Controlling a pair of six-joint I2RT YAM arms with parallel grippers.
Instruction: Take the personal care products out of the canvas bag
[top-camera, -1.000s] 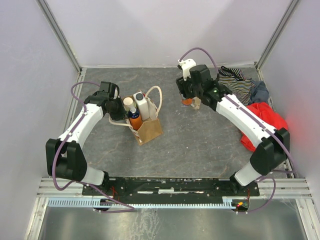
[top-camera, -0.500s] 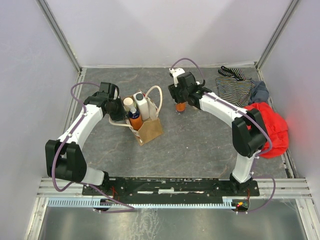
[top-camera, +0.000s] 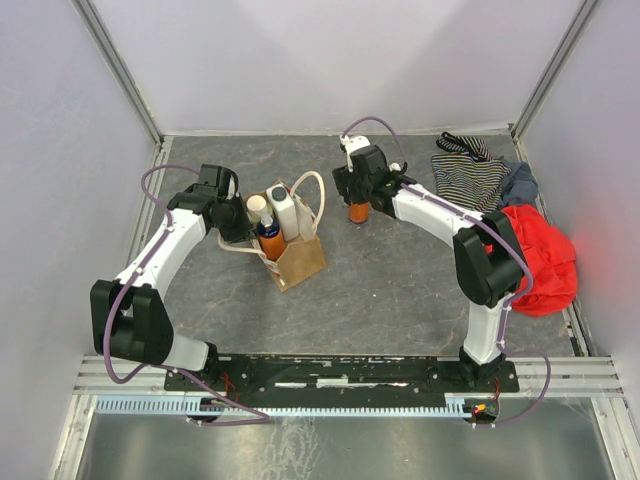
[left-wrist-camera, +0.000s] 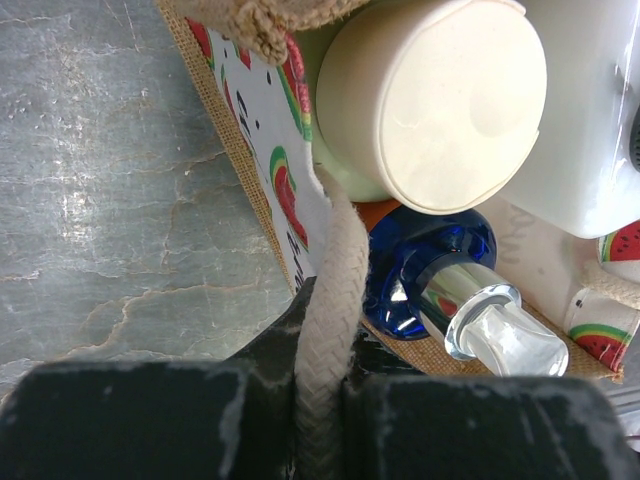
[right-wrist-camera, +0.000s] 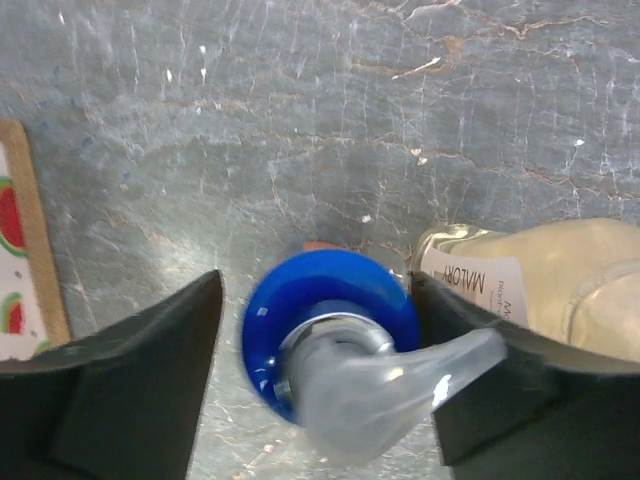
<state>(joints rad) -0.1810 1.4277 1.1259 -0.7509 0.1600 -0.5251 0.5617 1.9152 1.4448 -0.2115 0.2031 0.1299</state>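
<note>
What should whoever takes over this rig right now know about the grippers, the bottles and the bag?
Left gripper: shut on the cream handle of the canvas bag.
Right gripper: looks open, astride an orange pump bottle standing on the table, beige pump bottle beside it.
Done: those two are out.
Left: pale-green cylinder, white flat bottle and second orange pump bottle, all in the bag.

Bright, even overhead light; shadows short, soft. Glare streaks on grey table (left-wrist-camera: 90, 200). Pump head (right-wrist-camera: 380, 385) blurred; wrist-view foregrounds dark, unfocused.
</note>
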